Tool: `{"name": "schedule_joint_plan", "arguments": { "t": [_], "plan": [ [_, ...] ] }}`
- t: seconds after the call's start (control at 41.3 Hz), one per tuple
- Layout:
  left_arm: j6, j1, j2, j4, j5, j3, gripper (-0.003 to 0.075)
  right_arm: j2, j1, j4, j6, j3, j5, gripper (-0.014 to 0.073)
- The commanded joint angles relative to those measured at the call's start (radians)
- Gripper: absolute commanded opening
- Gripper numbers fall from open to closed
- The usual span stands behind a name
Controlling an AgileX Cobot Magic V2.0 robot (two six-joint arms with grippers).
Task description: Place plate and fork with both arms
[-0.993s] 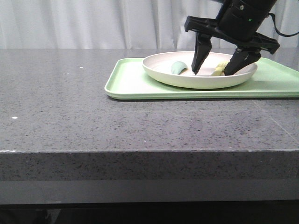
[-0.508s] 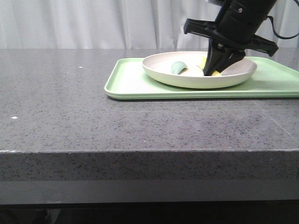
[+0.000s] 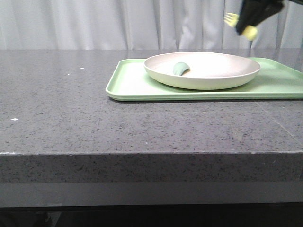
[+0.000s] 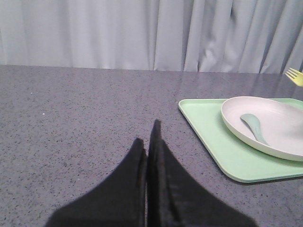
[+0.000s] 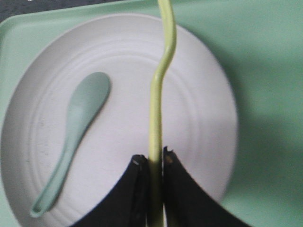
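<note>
The cream-white plate sits on the light green tray at the right of the table; it also shows in the left wrist view and the right wrist view. My right gripper is shut on the handle of the pale yellow fork and holds it in the air above the plate. In the front view the fork sticks out of that gripper near the top right. Its tines also show in the left wrist view. My left gripper is shut and empty, over bare table left of the tray.
A grey-green spoon lies inside the plate, seen in the front view too. The dark speckled tabletop stretches left of the tray, with a front edge below. Grey curtains hang behind.
My right gripper closed on the fork in the plate and has lifted it up and to the right. The plate, spoon and tray have not moved.
</note>
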Motion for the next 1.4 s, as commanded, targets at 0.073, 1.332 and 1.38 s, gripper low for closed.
{"name": "schedule_joint_plan", "arguments": {
  "t": [0.073, 1.332, 1.38],
  "plan": [
    [-0.002, 0.0, 0.008, 0.0, -0.084, -0.028, -0.0018, -0.036, -0.104, -0.002, -0.098, -0.032, 0.042, 0.0029],
    [-0.002, 0.0, 0.008, 0.0, -0.084, -0.028, -0.0018, -0.26, -0.11, -0.022, -0.188, 0.09, 0.049, 0.0008],
    [-0.002, 0.0, 0.008, 0.0, -0.084, -0.028, -0.0018, -0.315, -0.103, -0.022, -0.192, 0.147, 0.011, -0.0022]
  ]
}}
